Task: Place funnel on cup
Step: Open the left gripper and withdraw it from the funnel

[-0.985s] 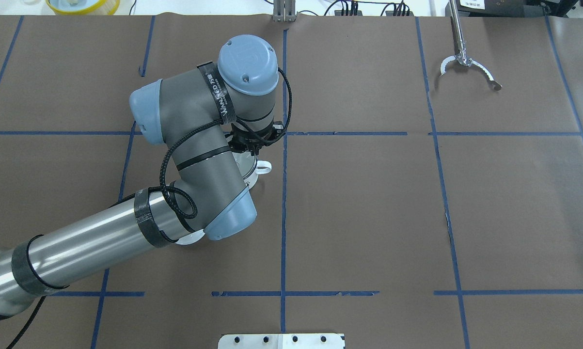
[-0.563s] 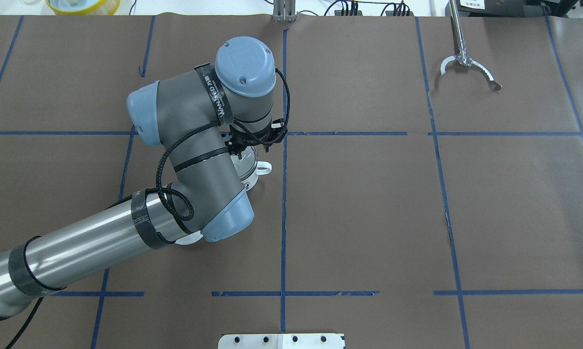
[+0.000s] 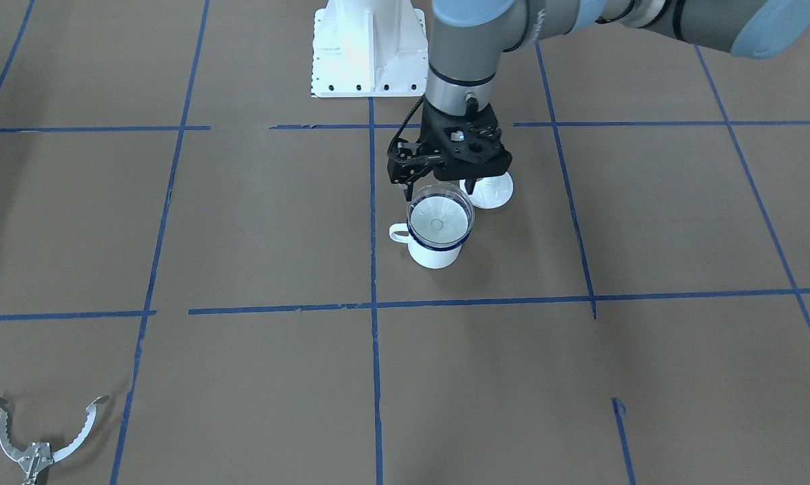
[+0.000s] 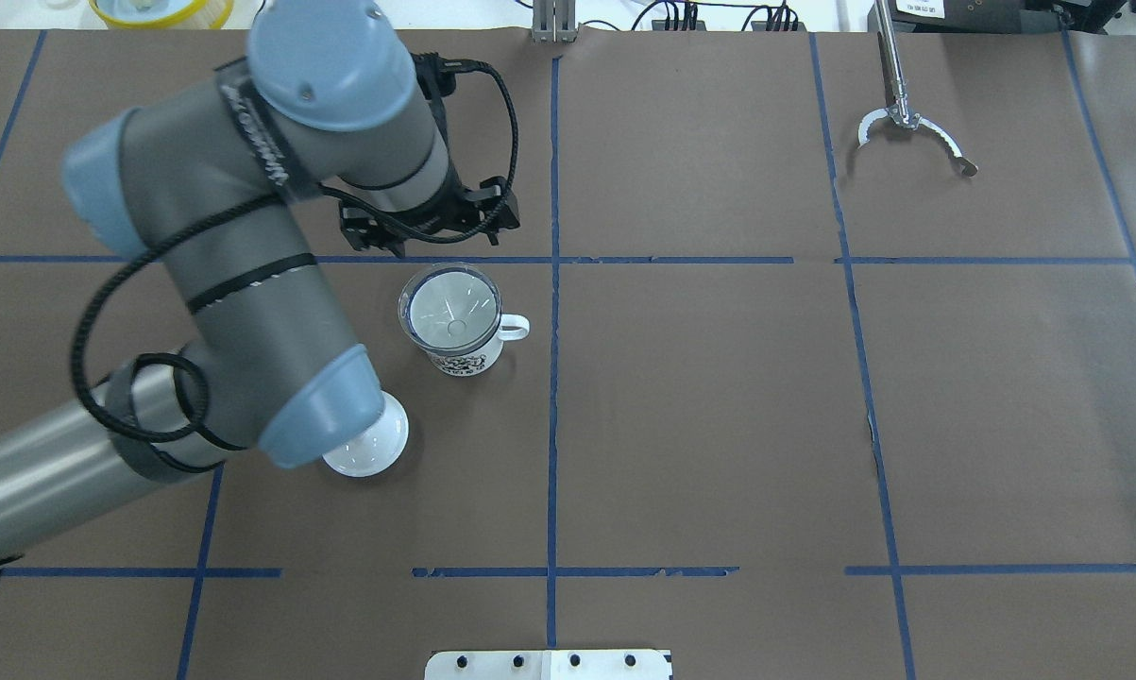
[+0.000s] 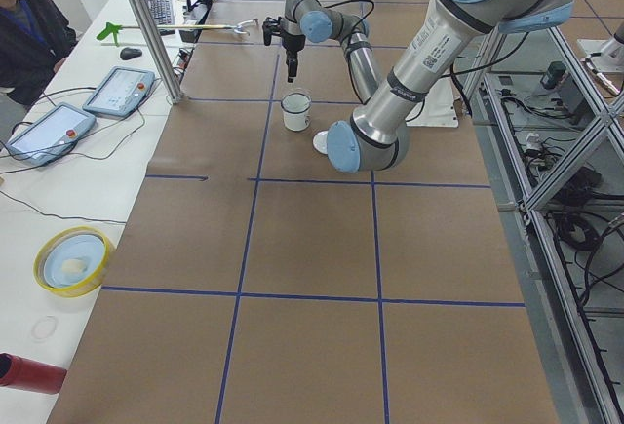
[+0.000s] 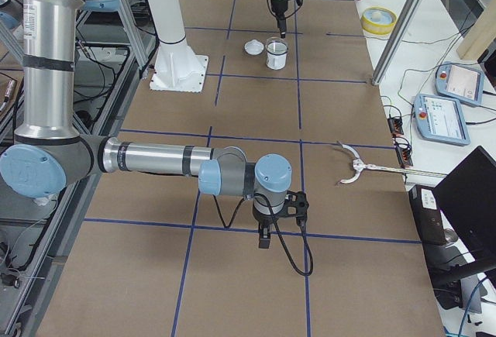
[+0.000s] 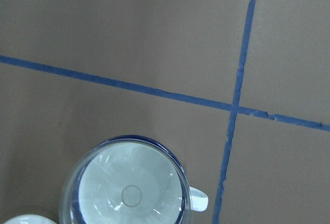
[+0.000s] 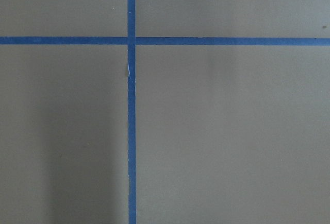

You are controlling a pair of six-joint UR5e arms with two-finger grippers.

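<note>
The clear funnel [image 4: 449, 307] sits upright in the mouth of the white blue-rimmed cup [image 4: 470, 359], whose handle points right. Both also show in the front view, funnel [image 3: 440, 217] and cup [image 3: 433, 257], and in the left wrist view, funnel [image 7: 131, 188]. My left gripper [image 3: 440, 185] hangs above and just behind the cup, open and empty, clear of the funnel; it also shows in the overhead view [image 4: 445, 244]. My right gripper [image 6: 263, 240] shows only in the exterior right view, well above the table far from the cup; I cannot tell whether it is open.
A round white lid [image 4: 369, 449] lies on the table close to the cup, partly under my left arm. A metal grabber tool [image 4: 907, 123] lies at the far right. A yellow bowl [image 4: 161, 9] sits beyond the far edge. The robot's base plate [image 3: 367, 54] is at the near edge of the table.
My left arm has lifted and swung back and left off the cup. The funnel and cup, hidden under the wrist before, now show, with the funnel resting in the cup.
</note>
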